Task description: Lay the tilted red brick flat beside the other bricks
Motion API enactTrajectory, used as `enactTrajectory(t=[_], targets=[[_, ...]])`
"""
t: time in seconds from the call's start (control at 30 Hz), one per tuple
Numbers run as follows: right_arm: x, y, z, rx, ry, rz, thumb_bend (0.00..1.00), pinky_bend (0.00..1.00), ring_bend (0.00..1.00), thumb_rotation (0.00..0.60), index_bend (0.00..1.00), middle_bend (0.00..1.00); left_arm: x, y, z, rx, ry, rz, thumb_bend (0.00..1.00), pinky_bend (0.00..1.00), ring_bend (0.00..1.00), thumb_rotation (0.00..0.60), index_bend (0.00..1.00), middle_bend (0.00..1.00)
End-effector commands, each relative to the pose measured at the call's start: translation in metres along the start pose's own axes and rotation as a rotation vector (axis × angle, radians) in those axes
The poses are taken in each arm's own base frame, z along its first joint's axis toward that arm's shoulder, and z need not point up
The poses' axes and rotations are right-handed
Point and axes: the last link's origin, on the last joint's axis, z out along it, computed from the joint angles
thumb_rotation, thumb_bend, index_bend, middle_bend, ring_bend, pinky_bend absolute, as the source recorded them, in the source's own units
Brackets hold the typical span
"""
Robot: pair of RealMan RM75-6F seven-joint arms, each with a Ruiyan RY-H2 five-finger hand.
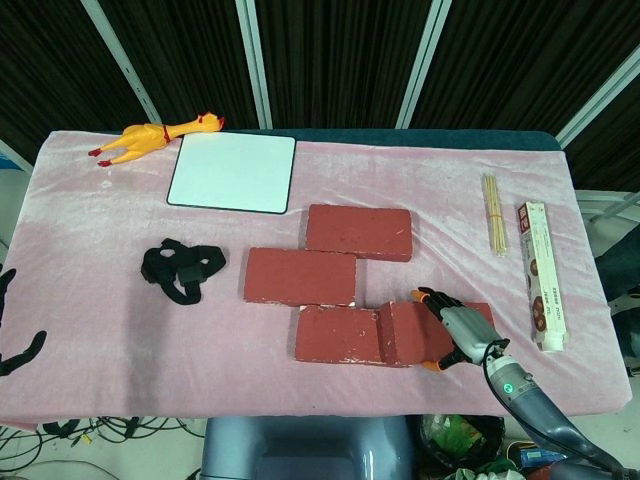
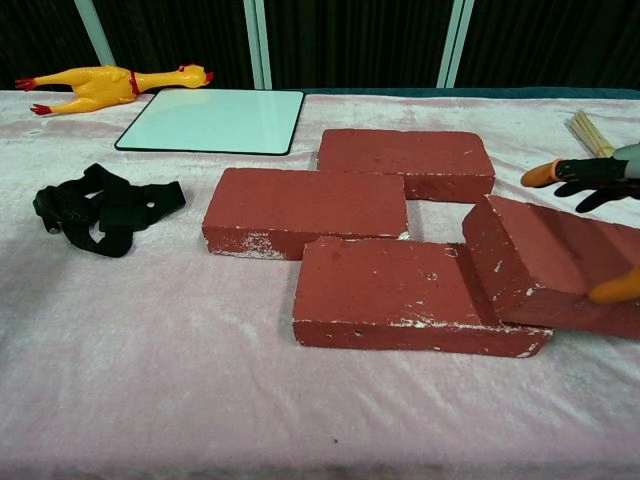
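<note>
The right hand (image 1: 458,331) is grasping the tilted brick (image 1: 415,332), which is leaning leftward on the front flat brick (image 1: 335,334); the left hand (image 1: 8,320) is hanging off-counter, grip indiscernible.

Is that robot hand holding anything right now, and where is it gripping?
The right hand grips the tilted red brick at its right end, fingers over the far edge, thumb at the near edge. The left hand holds nothing.
</note>
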Motion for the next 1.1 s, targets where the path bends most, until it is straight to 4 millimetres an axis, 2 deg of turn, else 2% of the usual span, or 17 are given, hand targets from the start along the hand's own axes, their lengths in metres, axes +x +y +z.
enactTrajectory(t=[0.03, 0.8, 0.9, 1.1], targets=[[0.0001, -0.0001, -0.0003, 0.000, -0.002, -0.004, 0.00, 0.10, 0.00, 0.600, 0.00, 0.00, -0.0003, 0.0003, 0.0002, -0.001, -0.001, 0.001, 0.25, 0.00, 0.00, 0.600, 0.08, 0.02], [-0.0044, 0.0063, 0.0058, -0.011, -0.023, 0.001, 0.00, 0.10, 0.00, 0.600, 0.00, 0.00, -0.0007, 0.0000, 0.0012, 0.004, -0.001, 0.005, 0.25, 0.00, 0.00, 0.600, 0.08, 0.02], [-0.0057, 0.0066, 0.0061, -0.010, -0.036, -0.011, 0.00, 0.10, 0.03, 0.600, 0.00, 0.06, -0.0005, -0.0001, 0.0014, 0.004, 0.002, 0.005, 0.25, 0.00, 0.00, 0.600, 0.08, 0.02], [-0.0071, 0.0050, 0.0074, -0.013, -0.046, -0.001, 0.00, 0.10, 0.18, 0.600, 0.02, 0.22, -0.0006, -0.0004, 0.0016, 0.011, 0.004, 0.004, 0.25, 0.00, 0.00, 0.600, 0.08, 0.02]])
